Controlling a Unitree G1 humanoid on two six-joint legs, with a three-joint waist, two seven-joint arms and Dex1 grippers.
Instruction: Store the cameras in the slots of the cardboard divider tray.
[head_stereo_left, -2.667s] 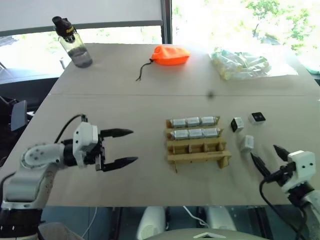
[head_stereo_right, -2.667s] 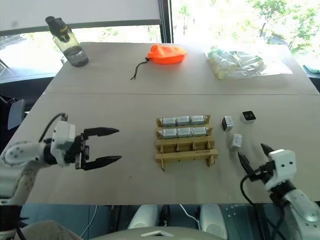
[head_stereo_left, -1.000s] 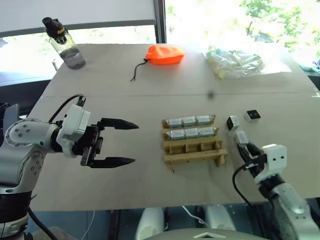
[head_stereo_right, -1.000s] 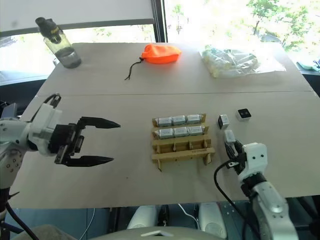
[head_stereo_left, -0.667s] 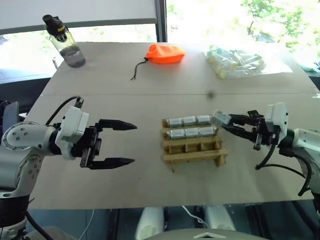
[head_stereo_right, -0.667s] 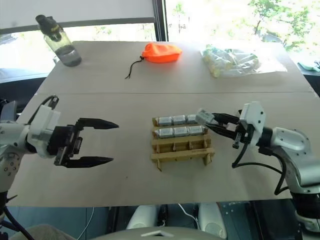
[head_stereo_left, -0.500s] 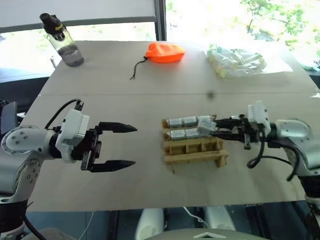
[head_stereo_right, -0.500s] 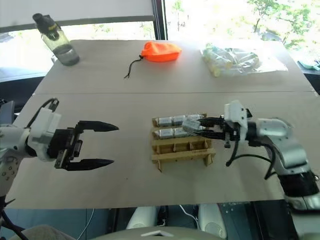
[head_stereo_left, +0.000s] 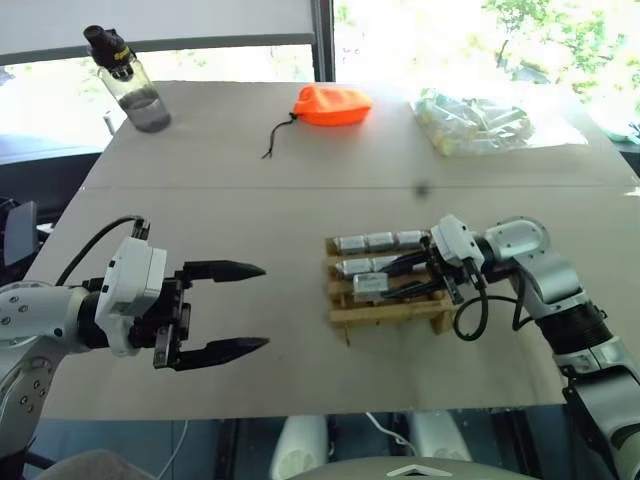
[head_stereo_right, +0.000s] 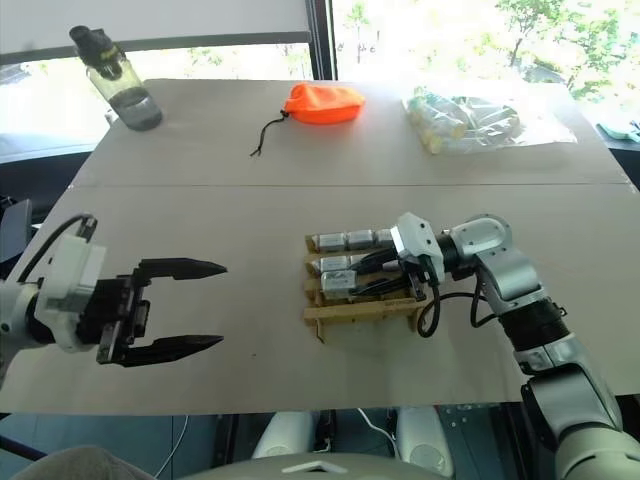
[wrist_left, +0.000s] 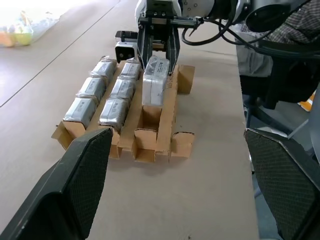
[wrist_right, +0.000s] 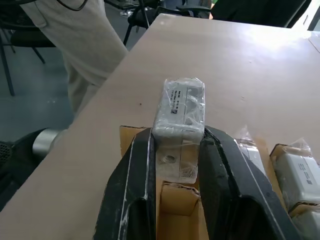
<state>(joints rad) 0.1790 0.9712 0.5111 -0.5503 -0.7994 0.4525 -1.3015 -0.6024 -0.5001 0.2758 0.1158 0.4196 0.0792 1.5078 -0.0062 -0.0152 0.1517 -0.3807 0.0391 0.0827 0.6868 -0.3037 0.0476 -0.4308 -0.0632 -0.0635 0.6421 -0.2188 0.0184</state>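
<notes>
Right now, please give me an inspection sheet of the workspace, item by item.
Surface: tan table, seam across.
Job's things: cardboard divider tray; two far rows hold six cameras; near row unfilled.
Held camera: over the near row, in the right gripper.
Clutter: water bottle, orange pouch, clear bag.
Grippers: right shut on camera; left gripper open, away from tray.
Cables: black cable at right wrist.
Surroundings: windows behind; a person's trousers beside table.
</notes>
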